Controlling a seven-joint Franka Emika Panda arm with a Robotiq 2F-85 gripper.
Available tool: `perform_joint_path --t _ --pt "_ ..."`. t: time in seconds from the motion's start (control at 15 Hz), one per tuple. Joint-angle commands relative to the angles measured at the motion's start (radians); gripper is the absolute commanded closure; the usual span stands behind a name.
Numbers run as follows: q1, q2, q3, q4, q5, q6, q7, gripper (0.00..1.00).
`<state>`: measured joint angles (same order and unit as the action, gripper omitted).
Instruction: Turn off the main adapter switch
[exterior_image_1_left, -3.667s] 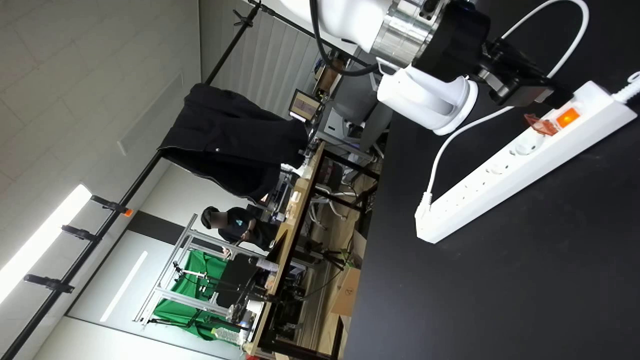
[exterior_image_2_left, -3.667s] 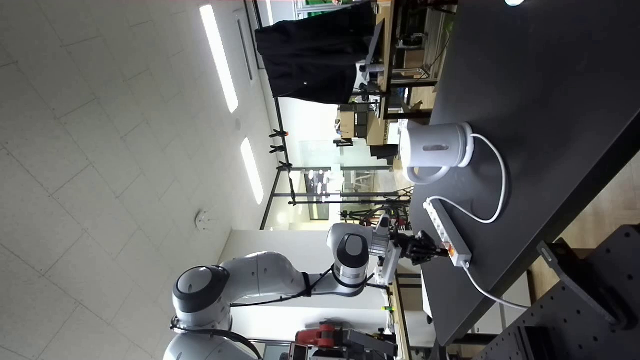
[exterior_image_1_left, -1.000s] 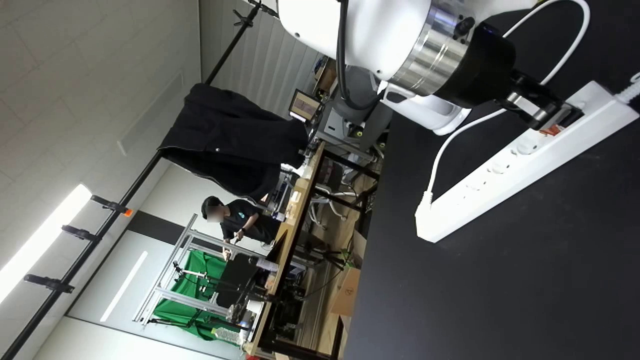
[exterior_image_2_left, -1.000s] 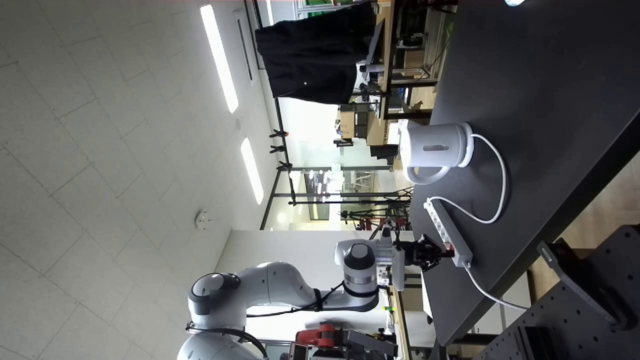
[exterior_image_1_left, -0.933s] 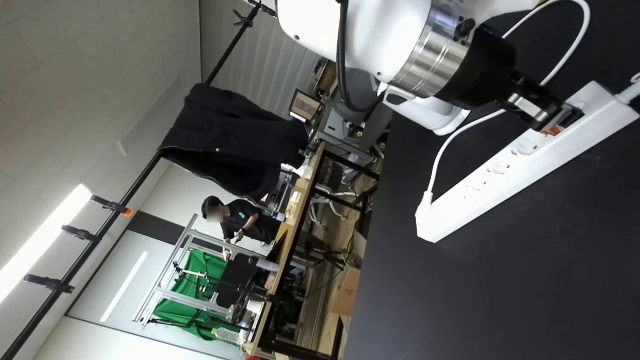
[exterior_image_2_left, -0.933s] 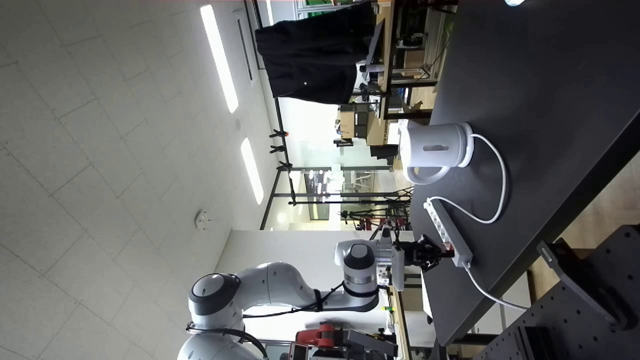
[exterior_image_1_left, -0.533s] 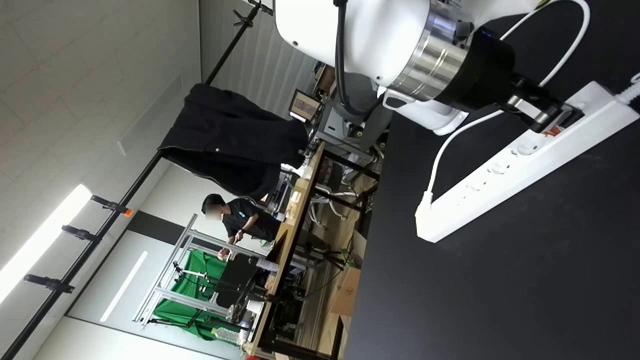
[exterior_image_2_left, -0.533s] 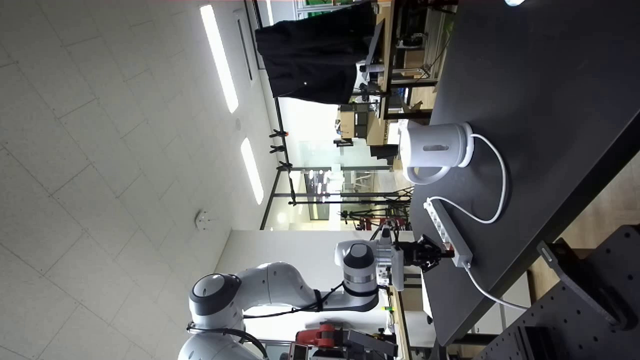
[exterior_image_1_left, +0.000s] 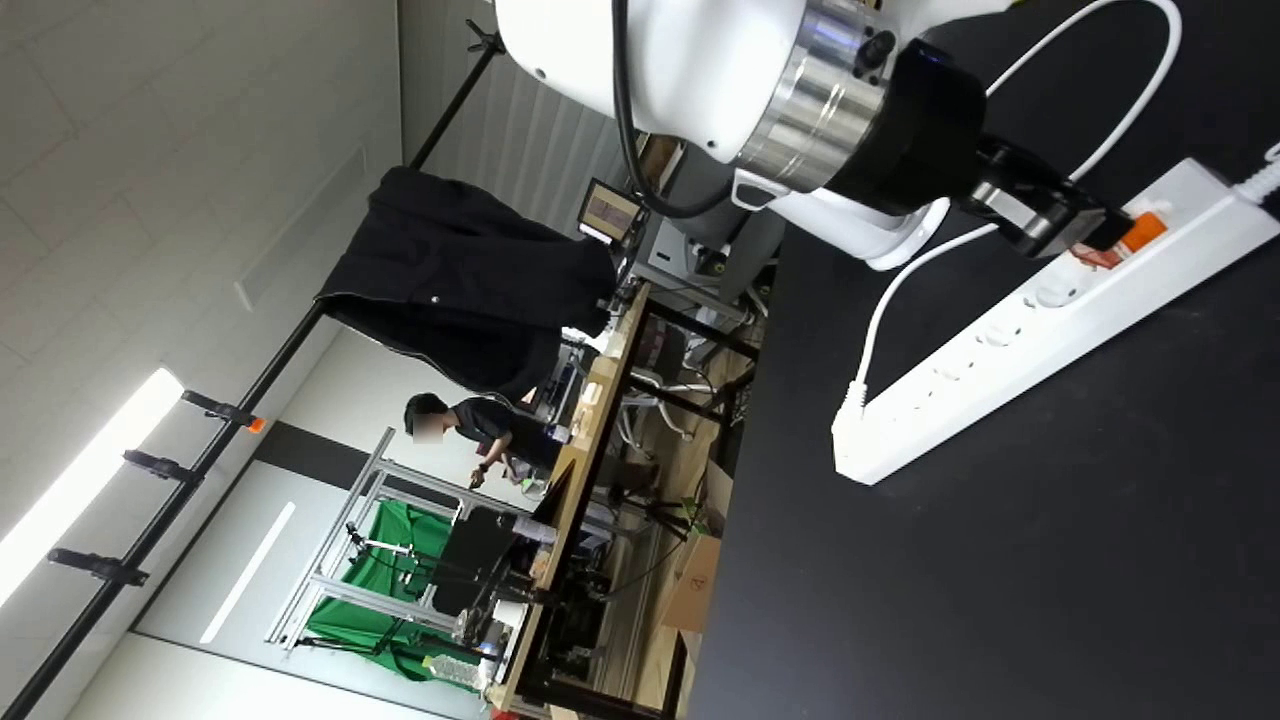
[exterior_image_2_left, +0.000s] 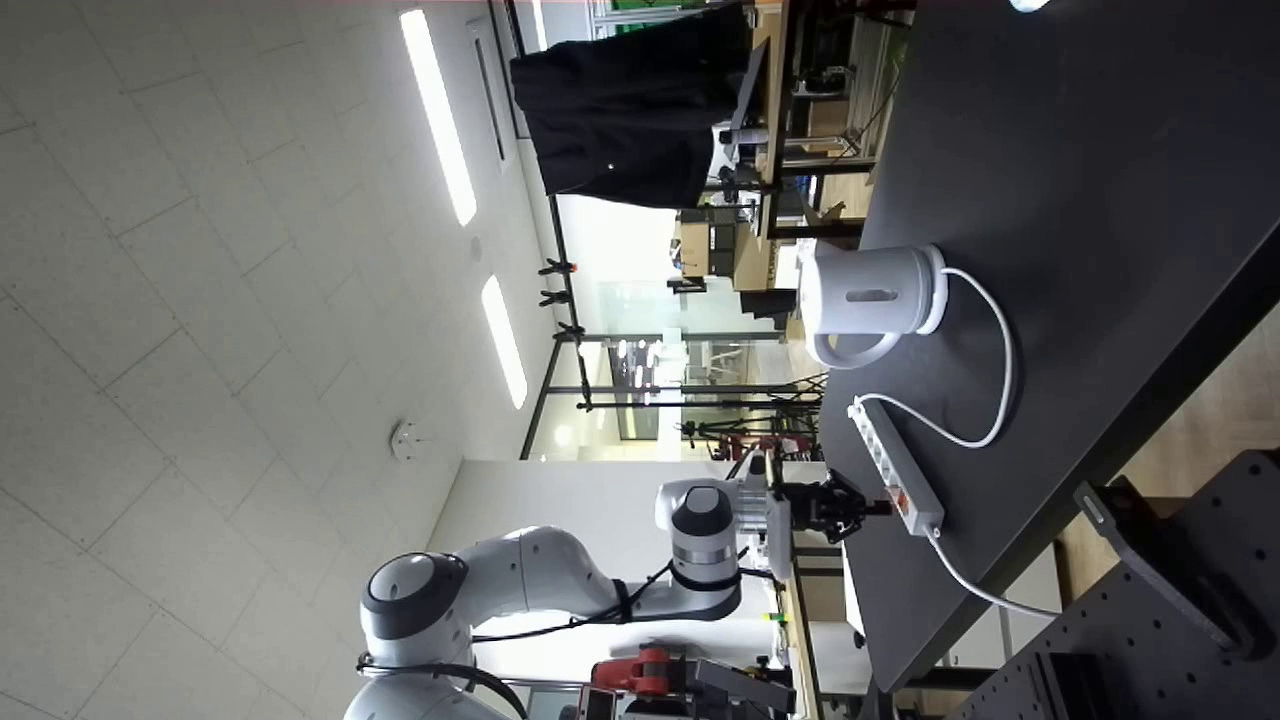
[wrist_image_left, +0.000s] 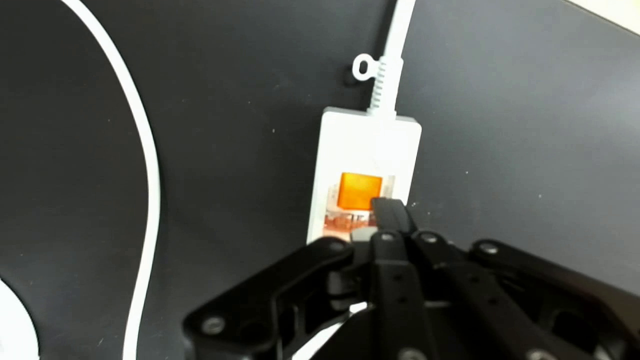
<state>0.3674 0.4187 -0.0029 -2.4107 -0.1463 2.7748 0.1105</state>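
Jaws clenched against each other, grasping only themselves, I point my gripper (wrist_image_left: 392, 215) at the end of the white strip (exterior_image_1_left: 960, 395) that bears the orange switch (wrist_image_left: 358, 190). In the wrist view my fingertips (wrist_image_left: 386, 213) cover one corner of the switch; most of its face shows beside them. In an exterior view they overlap the red flap (exterior_image_1_left: 1098, 257), with the switch showing just past them. Whether I touch the switch or the flap, I cannot tell.

The switch sits in the strip's top face, between the nearest socket (exterior_image_1_left: 1057, 291) and the end where a white cord (wrist_image_left: 400, 27) leaves. The strip lies on the black table (exterior_image_1_left: 1000, 560), a plug (exterior_image_1_left: 850, 412) in its far end. From that plug a white lead (wrist_image_left: 153, 185) curves to the kettle (exterior_image_2_left: 870, 285), which stands upright on the table in both exterior views, well apart from my fingertips.
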Motion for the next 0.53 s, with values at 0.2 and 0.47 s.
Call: perform_joint_path --t 0.2,0.47 --pt "-0.067 -0.070 0.049 -0.018 0.017 -0.077 0.025 0.74" --pt "-0.089 -0.069 0.063 -0.013 0.020 -0.106 0.019 0.54"
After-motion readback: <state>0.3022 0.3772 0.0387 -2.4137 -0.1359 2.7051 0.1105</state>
